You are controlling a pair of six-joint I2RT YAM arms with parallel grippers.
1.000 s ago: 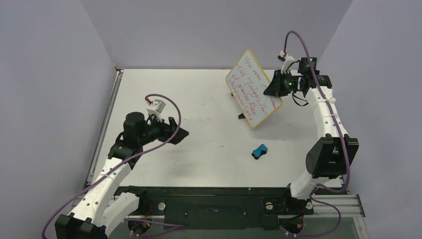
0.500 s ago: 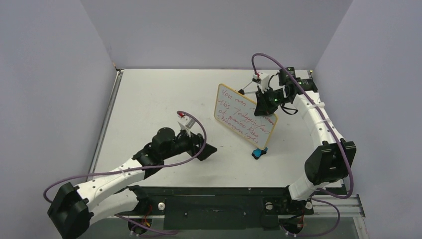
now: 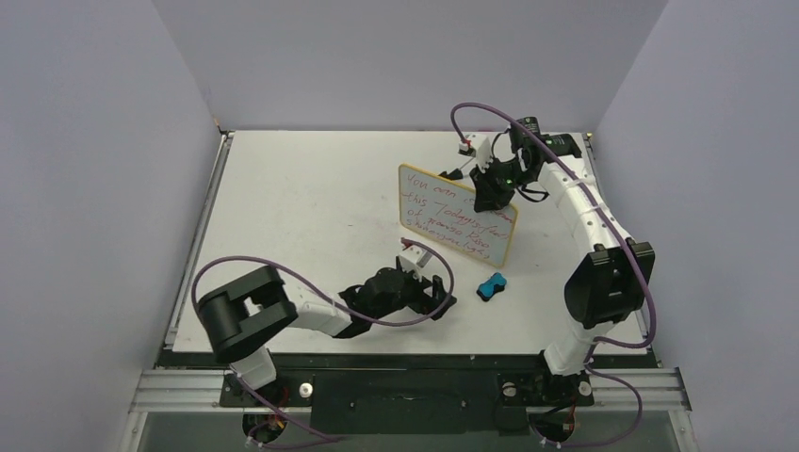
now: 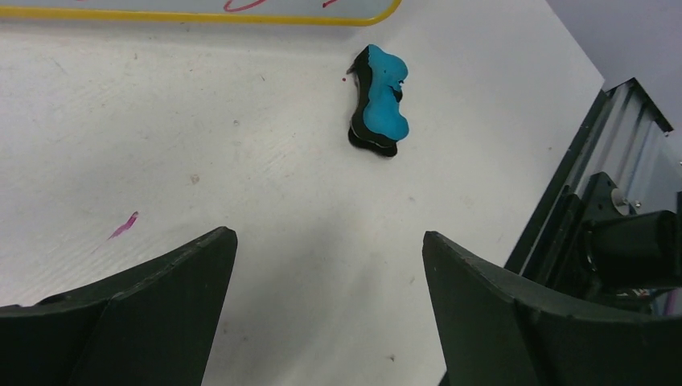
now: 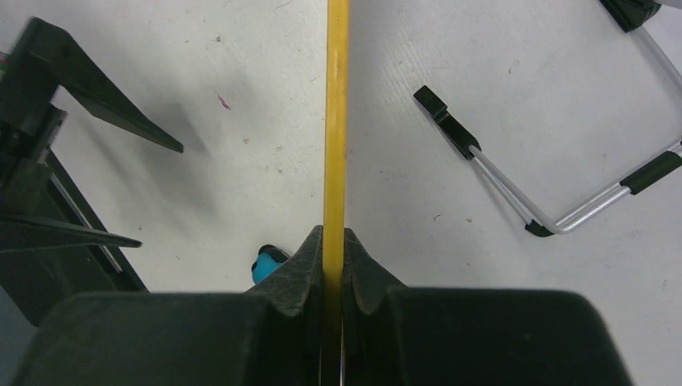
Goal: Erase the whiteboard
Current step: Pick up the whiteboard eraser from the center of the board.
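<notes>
The whiteboard [image 3: 457,226], wood-framed with red handwriting, stands tilted right of the table's middle. My right gripper [image 3: 490,193] is shut on its upper edge. In the right wrist view the frame shows as a yellow strip [image 5: 336,121] pinched between my right gripper [image 5: 335,241]. The board's wire stand [image 5: 563,217] with black feet spreads behind it. A blue-and-black eraser [image 3: 491,285] lies flat on the table just below the board's lower right corner. My left gripper [image 3: 443,299] hovers open a short way left of the eraser [image 4: 380,100], nothing between my left gripper [image 4: 330,241].
The black and metal rail [image 3: 405,363] runs along the near table edge, close on the right in the left wrist view [image 4: 611,161]. A small purple mark [image 4: 122,227] is on the table. Grey walls enclose the left, back and right sides.
My right arm has carried the whiteboard left and toward the front of the table. My left arm has swung right along the near edge, ending close to the eraser, still open.
</notes>
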